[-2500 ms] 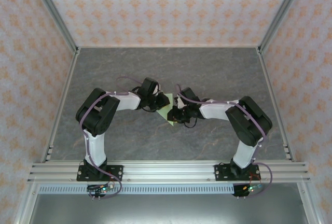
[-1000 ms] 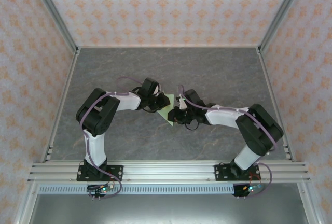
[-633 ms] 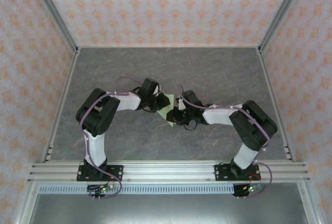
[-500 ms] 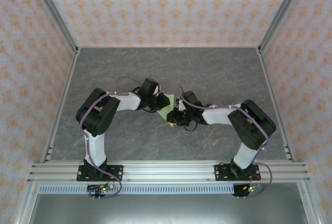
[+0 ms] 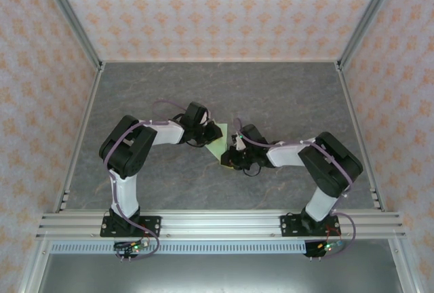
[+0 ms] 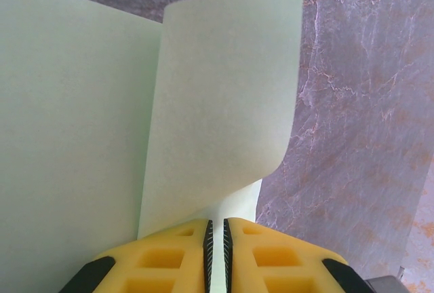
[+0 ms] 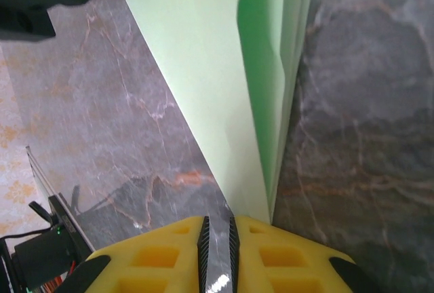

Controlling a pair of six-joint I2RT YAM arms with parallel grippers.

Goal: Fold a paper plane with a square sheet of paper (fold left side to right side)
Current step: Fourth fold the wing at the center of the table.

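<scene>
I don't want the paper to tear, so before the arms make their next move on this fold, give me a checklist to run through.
1. Left end effector grips the pale green square sheet of paper: no, jaws part open at its edge.
2. Lifted flap curls over the flat part: ok.
3. Right end effector holds or pins the sheet: cannot tell. Its jaws are part open at the sheet's corner, with grey marbled table showing between them.
4. Flap edge laid on the opposite edge: not ok, the flap hangs curled in the air.
5. End effectors apart from each other: ok, they sit on opposite sides of the sheet.
</scene>
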